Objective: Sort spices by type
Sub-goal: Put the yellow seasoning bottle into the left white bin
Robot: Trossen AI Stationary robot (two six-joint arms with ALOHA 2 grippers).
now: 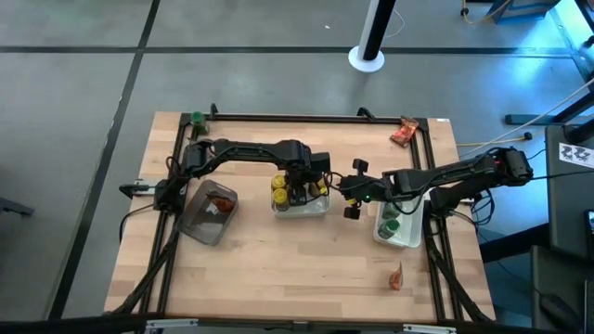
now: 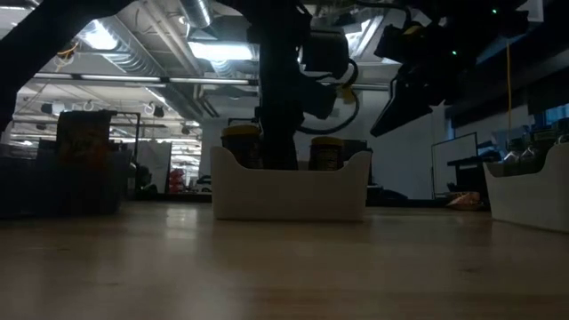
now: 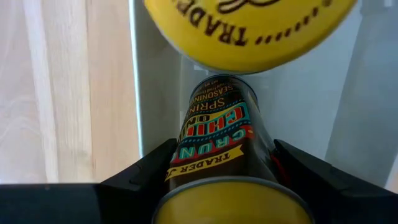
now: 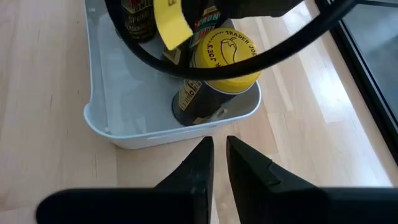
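Observation:
A white tray [image 1: 316, 210] at mid-table holds jars with yellow lids [image 1: 278, 189]. My left gripper [image 1: 296, 192] reaches down into it, part open around one more yellow-lidded jar [image 3: 217, 137]; a neighbouring jar's lid [image 3: 249, 28] shows just beyond. My right gripper [image 4: 219, 158] is shut and holds nothing, slanting down just off the tray's right end [image 4: 249, 109]. Green-lidded jars [image 1: 391, 225] stand in a second white tray [image 1: 408, 239] at the right. Red-orange packets lie at the far right [image 1: 404, 134], the near right [image 1: 397, 276], and in the grey bin [image 1: 221, 204]. My left gripper has the jar's dark labelled body [image 3: 186, 155] between its two fingers [image 3: 149, 169], one on each side, below the yellow lid [image 3: 230, 205]. The fingers come from above, pointing down. The jar is upright inside the tray; whether its base touches the tray floor I cannot tell.
The clear grey bin [image 1: 197, 223] sits left of the middle tray. A black frame [image 1: 306, 117] runs along the table's far edge and sides. Open wood lies along the near side of the table [image 1: 288, 269]. The left arm's cable [image 4: 186, 68] arches over the middle tray.

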